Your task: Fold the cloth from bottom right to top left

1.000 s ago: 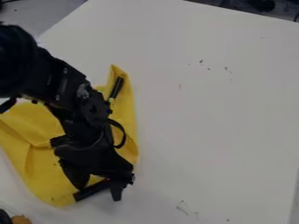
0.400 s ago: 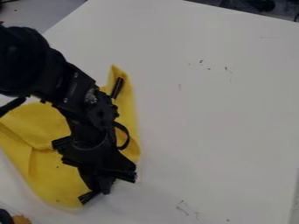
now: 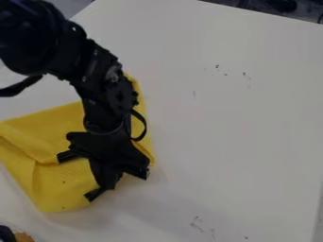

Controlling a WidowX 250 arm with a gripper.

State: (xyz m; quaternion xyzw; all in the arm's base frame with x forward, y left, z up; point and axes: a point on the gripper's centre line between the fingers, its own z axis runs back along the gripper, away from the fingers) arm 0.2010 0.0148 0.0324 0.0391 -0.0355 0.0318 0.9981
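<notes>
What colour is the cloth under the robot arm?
The cloth is plain yellow, as the camera view shows.

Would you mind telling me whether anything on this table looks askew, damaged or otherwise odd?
The yellow cloth is creased on its left side, so it isn't lying flat there. The white tabletop also has small dark marks near its bottom and upper middle, perhaps scuffs or stains.

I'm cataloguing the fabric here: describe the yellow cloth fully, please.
The cloth is plain yellow, seemingly thin, soft fabric, with a few dark specks. It lies rumpled on the white table at the view's left, creased near its left side. The arm hides its middle; the gripper is at its lower right edge, whether gripping it I cannot tell.
</notes>
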